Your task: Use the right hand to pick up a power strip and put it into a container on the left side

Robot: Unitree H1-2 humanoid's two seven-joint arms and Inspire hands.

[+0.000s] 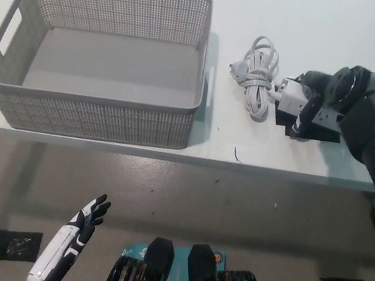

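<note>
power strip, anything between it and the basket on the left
Only its own coiled cord lies on the table between the power strip and the basket. The right hand is on the strip; the basket's near wall must be cleared.

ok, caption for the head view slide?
Black right hand covers the power strip beside the empty grey basket; white left hand idles below.

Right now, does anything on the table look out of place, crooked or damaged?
Nothing stands out. The basket is upright and holds nothing. The coiled cord lies tidy beside the power strip, which the right hand mostly covers. No damage is visible. The left hand rests below the table edge.
</note>
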